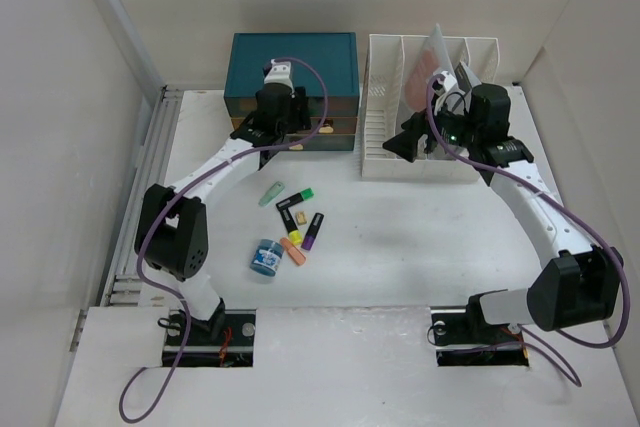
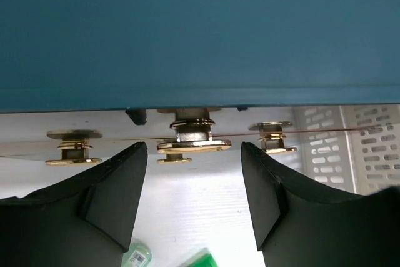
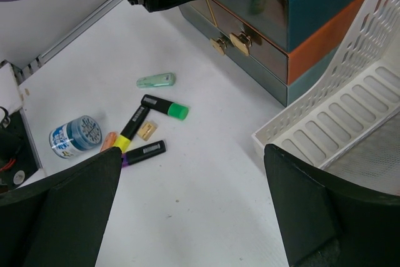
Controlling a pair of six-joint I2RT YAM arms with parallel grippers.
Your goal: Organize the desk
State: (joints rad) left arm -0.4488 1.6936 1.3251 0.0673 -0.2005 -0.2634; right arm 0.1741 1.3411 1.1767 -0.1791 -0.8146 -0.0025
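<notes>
A teal drawer box (image 1: 292, 72) stands at the back of the table. My left gripper (image 2: 194, 167) is open right in front of it, its fingers either side of a gold drawer knob (image 2: 194, 145) without touching it. Loose on the table lie a mint tube (image 3: 155, 80), a green-capped highlighter (image 3: 164, 105), a yellow one (image 3: 131, 128), a purple one (image 3: 142, 152), an orange marker (image 1: 293, 250), a small tan block (image 3: 147, 130) and a blue jar (image 1: 266, 257). My right gripper (image 3: 192, 173) hovers open and empty at the front left corner of the white file organizer (image 1: 425, 107).
A pink sheet (image 1: 432, 67) leans in the organizer's slots. Walls enclose the table on the left, back and right, and a metal rail (image 1: 150, 177) runs along the left edge. The left arm (image 1: 210, 172) stretches diagonally toward the drawers.
</notes>
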